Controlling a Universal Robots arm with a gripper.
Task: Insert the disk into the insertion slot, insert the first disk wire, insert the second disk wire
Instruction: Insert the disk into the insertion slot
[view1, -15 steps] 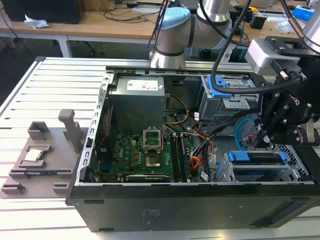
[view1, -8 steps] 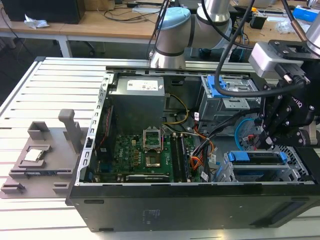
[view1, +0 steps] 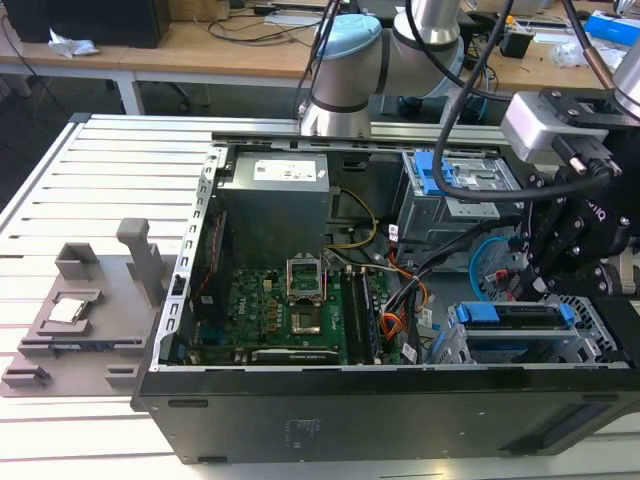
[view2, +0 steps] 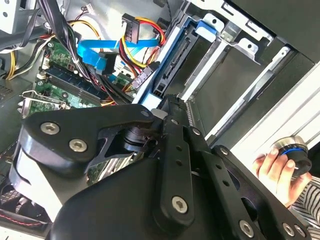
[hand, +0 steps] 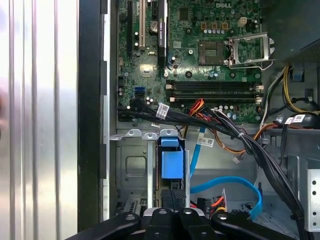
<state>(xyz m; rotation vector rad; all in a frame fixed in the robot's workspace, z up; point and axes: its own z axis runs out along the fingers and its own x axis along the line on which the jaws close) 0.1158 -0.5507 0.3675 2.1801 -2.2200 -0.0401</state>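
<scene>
Blue-framed disk (view1: 514, 323) lies in the insertion slot (view1: 449, 346); pincer (view1: 523, 283) close beside it, clenched

Matt black finish on the gripper (hand: 172, 217). Smooth bright blue plastic framing the disk (hand: 171, 165); bare grey sheet metal for the slot (hand: 131, 167). Glossy blue cable (hand: 222, 180). Ribbed, satin aluminium bench (view1: 100, 170). Matt black case wall (view1: 350, 410).

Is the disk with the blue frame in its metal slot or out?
In. In the exterior view the disk lies inside the low grey insertion slot, blue frame between its walls. Whether it is pushed fully home, cannot tell.
</scene>
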